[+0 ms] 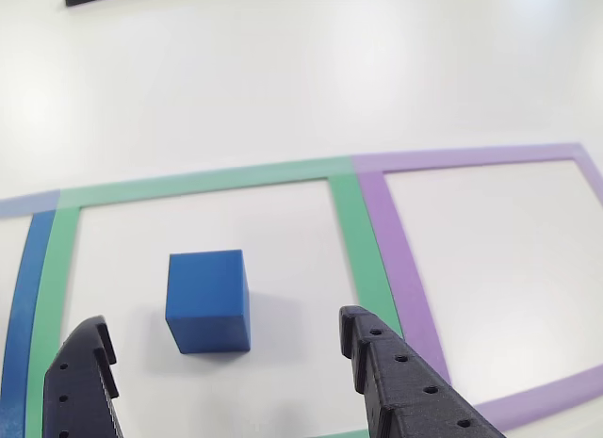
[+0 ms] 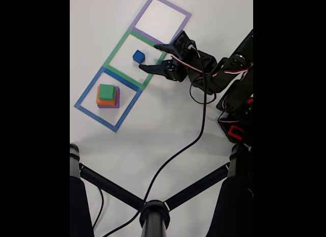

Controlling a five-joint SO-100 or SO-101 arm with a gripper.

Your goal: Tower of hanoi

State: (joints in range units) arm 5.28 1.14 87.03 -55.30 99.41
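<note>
Black end effector (image 1: 221, 358) fingers spread wide, hovering just short of a small blue cube (image 1: 208, 300) without touching it. That cube sits on the white tabletop (image 1: 283, 80) inside the green tape square (image 2: 134, 57). Beyond, a purple tape square (image 1: 490, 268). In the fixed view, a stack of green, orange and purple blocks (image 2: 107, 96) fills the blue tape square (image 2: 108, 98).

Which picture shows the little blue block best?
The other view: the blue cube is big and close there, sitting inside the green square between the open gripper fingers. In the fixed view the cube is tiny, far away.
</note>
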